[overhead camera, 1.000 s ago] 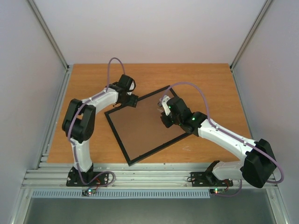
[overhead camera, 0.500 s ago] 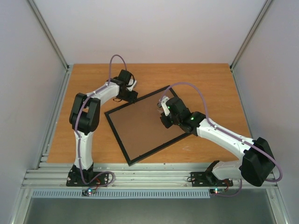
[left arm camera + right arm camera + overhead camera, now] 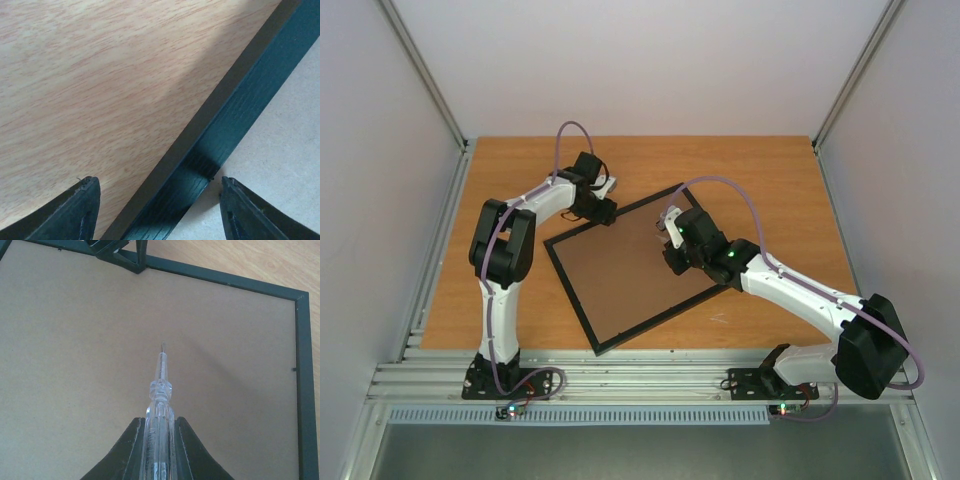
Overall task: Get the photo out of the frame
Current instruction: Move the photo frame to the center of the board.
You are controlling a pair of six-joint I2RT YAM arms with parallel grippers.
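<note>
On the table (image 3: 520, 300), the frame (image 3: 572, 298) lies face down, brown backing board (image 3: 630, 270) up; the photo is hidden beneath. Step in hand, by my reading: freeing the backing. Your right gripper (image 3: 158, 440), arm reaching across the board, clamps a clear screwdriver (image 3: 160, 385), tip over it. Your left gripper (image 3: 157, 200) stands wide astride the far rail, elbow folded. Next: work the tip under a retaining tab.

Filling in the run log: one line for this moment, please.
frame: flat, board up | left tool: open, astride frame edge | right tool: shut on screwdriver, tip over board | photo: not visible
</note>
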